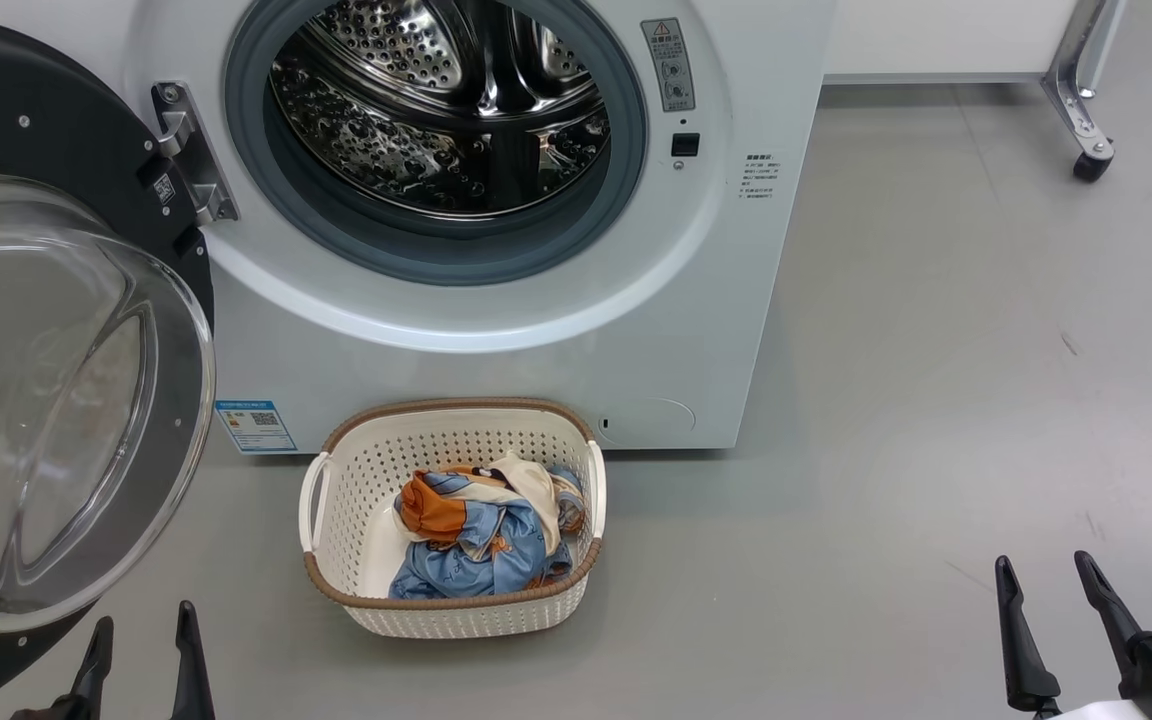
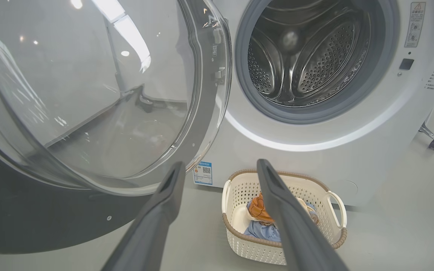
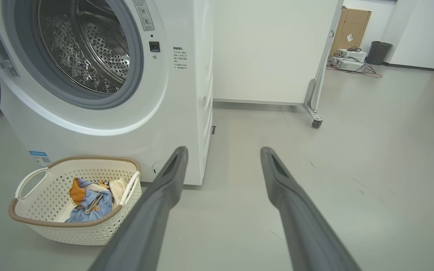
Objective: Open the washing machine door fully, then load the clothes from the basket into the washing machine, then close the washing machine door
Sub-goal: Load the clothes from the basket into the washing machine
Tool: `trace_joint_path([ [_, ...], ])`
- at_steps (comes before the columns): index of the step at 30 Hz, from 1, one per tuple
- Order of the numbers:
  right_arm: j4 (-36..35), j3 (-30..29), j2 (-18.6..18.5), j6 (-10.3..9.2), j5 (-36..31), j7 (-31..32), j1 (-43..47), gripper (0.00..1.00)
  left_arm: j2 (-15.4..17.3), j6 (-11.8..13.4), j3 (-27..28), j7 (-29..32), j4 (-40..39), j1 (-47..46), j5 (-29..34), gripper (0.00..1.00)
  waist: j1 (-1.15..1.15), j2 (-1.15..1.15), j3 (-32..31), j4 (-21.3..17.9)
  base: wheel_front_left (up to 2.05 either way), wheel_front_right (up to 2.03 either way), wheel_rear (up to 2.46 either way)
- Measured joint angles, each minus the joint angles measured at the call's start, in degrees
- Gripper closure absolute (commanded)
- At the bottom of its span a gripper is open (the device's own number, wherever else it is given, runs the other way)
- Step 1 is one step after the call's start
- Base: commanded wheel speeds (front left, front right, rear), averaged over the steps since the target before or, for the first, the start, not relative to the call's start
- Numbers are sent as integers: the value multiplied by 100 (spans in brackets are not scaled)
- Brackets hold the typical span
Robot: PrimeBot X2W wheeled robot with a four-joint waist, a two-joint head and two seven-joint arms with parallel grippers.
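Far left, the washing machine door [image 1: 56, 400] is swung wide open. It is hinged on its right edge, the glass bowl bulges toward me, and its lower black rim hangs just above my left gripper [image 1: 144, 613]. That claw is wide open and empty, fingers pointing up toward the door's underside, close to it. A blue-edged sticker [image 1: 256, 425] sits low on the washing machine [image 1: 536, 340]. The mouth faces me and the steel drum [image 1: 436, 110] is bare inside the grey gasket [image 1: 626, 180]. The basket [image 1: 346, 520] stands on the floor [image 1: 936, 400] below the mouth, open top up and handles at its left and right ends. Its long axis looks parallel to the washer front, with the back rim just beside that front; I can't tell if they touch. The clothes [image 1: 481, 530] are bunched toward the basket's right half. Right of the basket there is open grey floor. My right gripper [image 1: 1044, 558] is wide open and empty, fingers up, well apart from the basket. A wheeled frame leg [image 1: 1091, 165] stands at the far right.
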Motion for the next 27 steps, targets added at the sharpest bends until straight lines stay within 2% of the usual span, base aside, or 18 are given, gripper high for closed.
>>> trace_joint_path([
  [12, -1, -65, 9, 0, 0, 0, -1, 0, -5, -18, -2, 0, 77, 4, -46, 0, 0, 0, 74, -28, 31, -49, 18],
  [23, -3, -64, 22, 0, 0, 0, -2, 0, -9, -18, -13, 0, 59, 3, -41, 0, 0, 0, 103, -43, 65, -110, 45],
  [27, -4, -63, 31, 0, 0, 0, -3, 0, -10, -18, -182, 0, 19, 2, 11, 0, 0, 0, 117, -50, 77, -110, 33],
])
